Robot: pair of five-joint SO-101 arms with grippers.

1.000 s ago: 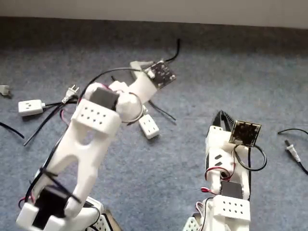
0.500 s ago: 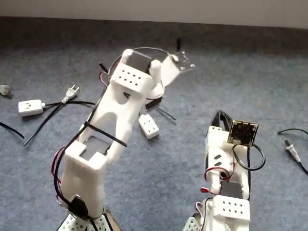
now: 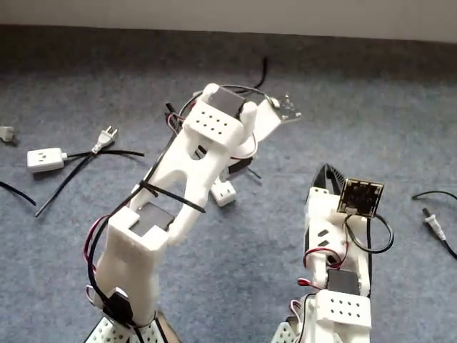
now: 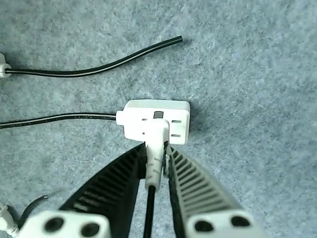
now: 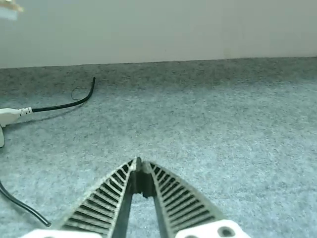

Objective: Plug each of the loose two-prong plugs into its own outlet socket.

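My left gripper (image 4: 155, 151) is shut on a white two-prong plug (image 4: 157, 136), whose front end meets the face of a white outlet socket (image 4: 157, 118) lying on the grey carpet. In the high view the left arm (image 3: 193, 164) stretches over the middle, and a white socket block (image 3: 224, 192) shows partly under it. Another socket (image 3: 44, 158) lies at the left, with a loose plug (image 3: 107, 135) just beside it. A further loose plug (image 3: 431, 220) lies at the far right. My right gripper (image 5: 139, 169) is shut with nothing in it, low over bare carpet.
Black cables (image 4: 99, 62) trail across the carpet near the sockets. A cable with a white end (image 5: 11, 116) lies off to one side of the right gripper. A pale wall (image 3: 285, 14) borders the far edge. A small white piece (image 3: 6, 133) sits at the left edge.
The left arm has moved a little down and to the right, still stretched out over the middle of the carpet. The right arm has kept still.
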